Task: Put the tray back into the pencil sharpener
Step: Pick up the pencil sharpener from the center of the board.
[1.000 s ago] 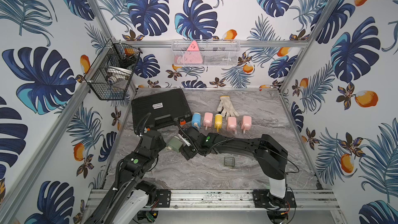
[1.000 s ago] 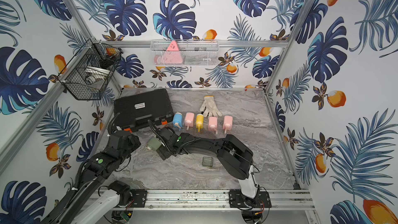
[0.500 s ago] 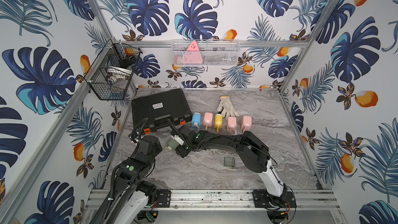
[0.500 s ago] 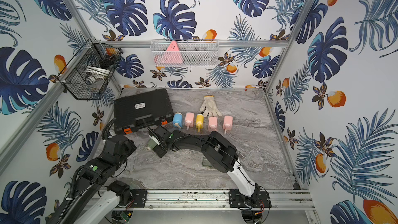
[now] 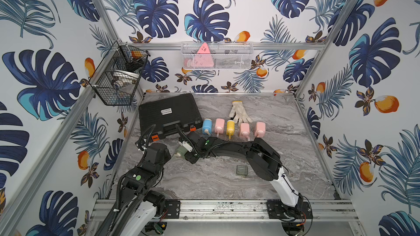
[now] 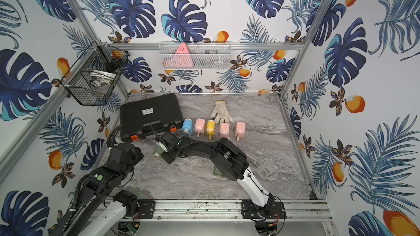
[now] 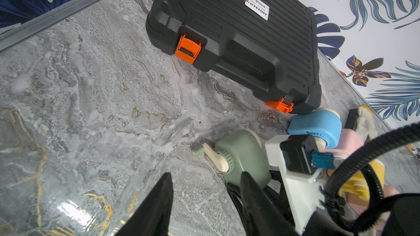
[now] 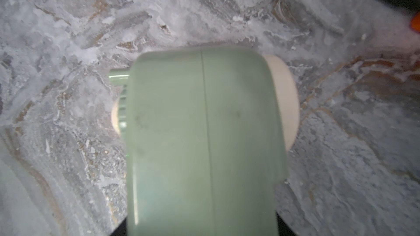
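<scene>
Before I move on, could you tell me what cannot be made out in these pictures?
Green plastic pencil sharpener: tray slot shown in no view; right wrist view blurred, filled by its shell.
Right end effector: the sharpener hides its jaws; grip unclear.
Small clear plastic tray: in a top view, mostly behind the right arm.
Black wire basket: contents too small, top views.

**Twin black arms with white lower links**

The left arm (image 5: pixel 156 155) and the right arm (image 5: pixel 238 152) share one build. Each has matte black, boxy upper links with rounded joint housings, a small green dot, and a glossy white lower link. A black plate bolts each arm to an aluminium rail (image 5: pixel 227 207). Ribbed black cable conduit loops beside the joints. The left gripper (image 7: pixel 205 174) has black, pointed fingers (image 7: pixel 159 203). The right wrist carries a white camera bracket (image 7: pixel 297 185) with a blue plug (image 7: pixel 322 163).
</scene>
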Action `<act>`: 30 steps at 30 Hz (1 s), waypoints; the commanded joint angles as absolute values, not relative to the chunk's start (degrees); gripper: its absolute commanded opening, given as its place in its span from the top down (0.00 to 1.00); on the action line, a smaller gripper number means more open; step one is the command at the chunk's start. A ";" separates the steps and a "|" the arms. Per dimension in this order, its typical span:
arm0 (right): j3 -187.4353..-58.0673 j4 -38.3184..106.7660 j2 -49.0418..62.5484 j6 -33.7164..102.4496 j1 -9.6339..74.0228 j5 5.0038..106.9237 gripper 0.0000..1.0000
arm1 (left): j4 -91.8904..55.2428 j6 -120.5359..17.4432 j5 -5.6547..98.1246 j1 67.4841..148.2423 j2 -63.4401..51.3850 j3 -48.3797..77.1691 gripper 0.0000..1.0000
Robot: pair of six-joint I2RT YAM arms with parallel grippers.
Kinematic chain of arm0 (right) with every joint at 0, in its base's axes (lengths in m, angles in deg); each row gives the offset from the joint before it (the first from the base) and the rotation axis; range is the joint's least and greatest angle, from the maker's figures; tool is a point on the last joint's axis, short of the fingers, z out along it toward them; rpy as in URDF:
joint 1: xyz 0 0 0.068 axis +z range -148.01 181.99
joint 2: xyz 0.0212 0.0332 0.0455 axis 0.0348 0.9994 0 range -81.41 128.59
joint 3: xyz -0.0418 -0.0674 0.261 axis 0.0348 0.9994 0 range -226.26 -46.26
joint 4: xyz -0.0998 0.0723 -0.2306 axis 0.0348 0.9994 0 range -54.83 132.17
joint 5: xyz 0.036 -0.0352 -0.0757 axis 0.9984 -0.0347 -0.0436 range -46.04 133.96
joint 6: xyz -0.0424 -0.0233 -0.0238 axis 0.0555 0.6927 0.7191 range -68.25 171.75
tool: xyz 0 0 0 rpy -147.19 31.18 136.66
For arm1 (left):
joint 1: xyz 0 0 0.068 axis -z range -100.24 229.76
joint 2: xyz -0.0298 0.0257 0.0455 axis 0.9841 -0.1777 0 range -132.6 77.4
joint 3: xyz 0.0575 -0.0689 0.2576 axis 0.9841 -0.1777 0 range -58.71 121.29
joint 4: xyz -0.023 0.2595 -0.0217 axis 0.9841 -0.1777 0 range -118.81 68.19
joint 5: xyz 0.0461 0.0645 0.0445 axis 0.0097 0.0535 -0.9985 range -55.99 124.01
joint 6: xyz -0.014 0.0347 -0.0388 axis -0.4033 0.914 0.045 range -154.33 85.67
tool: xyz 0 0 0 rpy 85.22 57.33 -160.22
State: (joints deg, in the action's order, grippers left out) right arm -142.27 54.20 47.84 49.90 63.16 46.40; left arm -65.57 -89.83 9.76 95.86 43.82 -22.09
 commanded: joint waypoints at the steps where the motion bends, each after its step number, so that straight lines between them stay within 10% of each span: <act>1: -142.79 52.67 48.06 51.38 63.16 47.43 0.47 | -66.03 -89.12 8.54 95.75 43.67 -21.44 0.48; 13: -145.11 53.16 49.80 51.70 63.16 48.45 0.39 | -66.49 -88.86 8.32 95.80 43.21 -20.77 0.48; 30: -135.91 43.98 41.37 54.05 63.30 47.02 0.80 | -68.61 -85.20 7.15 95.81 43.26 -16.57 0.48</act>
State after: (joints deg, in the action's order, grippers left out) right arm -137.72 49.94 44.21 52.40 63.33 47.95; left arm -68.09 -87.54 8.05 95.86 43.40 -17.91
